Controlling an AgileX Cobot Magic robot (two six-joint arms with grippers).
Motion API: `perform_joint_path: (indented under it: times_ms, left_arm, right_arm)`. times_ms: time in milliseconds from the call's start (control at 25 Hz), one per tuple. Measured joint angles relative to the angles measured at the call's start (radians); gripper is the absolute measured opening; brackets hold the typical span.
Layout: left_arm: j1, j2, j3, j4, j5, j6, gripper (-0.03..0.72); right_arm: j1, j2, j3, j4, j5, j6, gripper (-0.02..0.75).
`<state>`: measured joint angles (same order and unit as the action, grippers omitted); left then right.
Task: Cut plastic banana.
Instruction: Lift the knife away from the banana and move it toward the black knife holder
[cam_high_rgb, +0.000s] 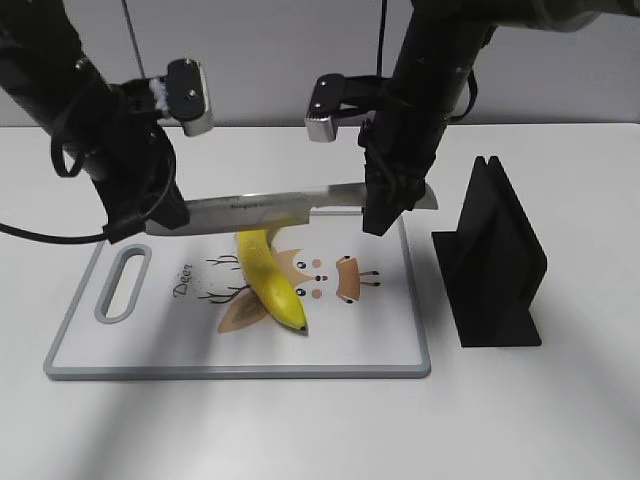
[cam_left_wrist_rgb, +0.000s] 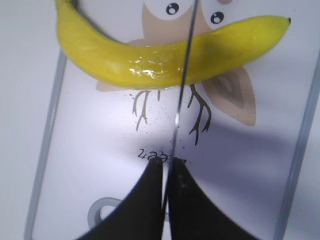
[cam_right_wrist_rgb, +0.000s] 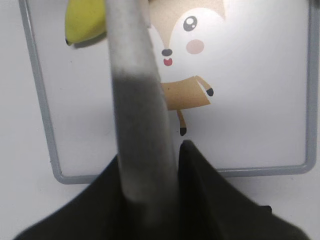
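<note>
The plastic banana (cam_high_rgb: 268, 275) lies whole on a white cutting board (cam_high_rgb: 380, 340) printed with a cartoon deer. A steel knife (cam_high_rgb: 270, 208) hangs level just above the banana and crosses its far end. My left gripper (cam_high_rgb: 150, 215) is shut on the blade's tip end. My right gripper (cam_high_rgb: 385, 205) is shut on the handle end. In the left wrist view the blade (cam_left_wrist_rgb: 181, 85) shows edge-on across the banana (cam_left_wrist_rgb: 150, 60), pinched between the fingers (cam_left_wrist_rgb: 167, 162). In the right wrist view the grey handle (cam_right_wrist_rgb: 137, 100) runs between the fingers (cam_right_wrist_rgb: 152, 150), with the banana's tip (cam_right_wrist_rgb: 85, 20) at top left.
A black knife stand (cam_high_rgb: 495, 260) stands on the white table right of the board. The board has a grey rim (cam_right_wrist_rgb: 42, 100) and a handle slot (cam_high_rgb: 122, 280) at its left end. Cables hang behind both arms.
</note>
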<state>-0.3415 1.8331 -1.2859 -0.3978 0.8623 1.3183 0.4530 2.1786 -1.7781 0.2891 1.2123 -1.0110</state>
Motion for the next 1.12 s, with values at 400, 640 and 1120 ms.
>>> perform_joint_path:
  times_ms: [400,640,1120]
  left_arm:
    - [-0.001,-0.127,0.000,0.000,0.010,0.000,0.003]
    - [-0.003,-0.148,0.000,-0.001,0.014,0.000,0.003]
    - [-0.001,-0.150,0.002,-0.006,-0.023,-0.012,0.195]
  right_arm:
    - [0.001,-0.128,-0.001,0.013,0.009,0.015,0.221]
    - [0.001,-0.143,-0.001,0.017,0.015,0.016,0.221]
    - [0.000,-0.143,-0.001,0.016,0.022,0.014,0.202]
